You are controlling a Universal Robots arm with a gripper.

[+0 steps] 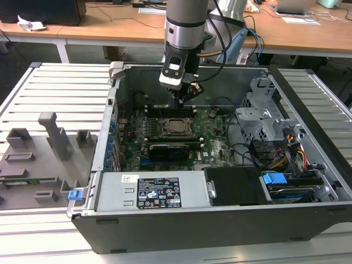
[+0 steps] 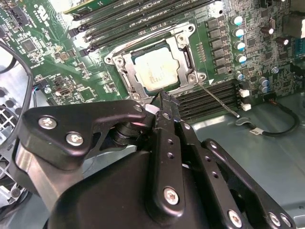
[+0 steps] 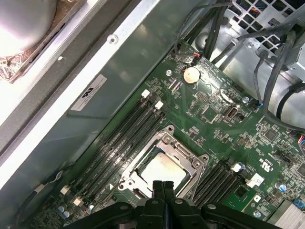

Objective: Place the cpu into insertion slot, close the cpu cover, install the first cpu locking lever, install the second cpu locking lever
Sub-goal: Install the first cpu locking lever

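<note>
The cpu has a silvery top and lies flat in the insertion slot on the green board. The cpu cover is down around it, and the chip shows through the cover's window. In the first wrist view the cpu sits inside the same cpu cover. One thin lever juts from a socket corner across the memory slots. Another lever runs along the socket's edge. My gripper is shut with nothing in it. It hangs just above the socket's rim, beside the cpu, in the exterior view and the first wrist view.
Black memory slots flank the socket on two sides. A long black expansion card lies in front of it. A drive cage with cables fills the case's right side in the exterior view, and a power supply the front. Grey fixtures stand outside the case.
</note>
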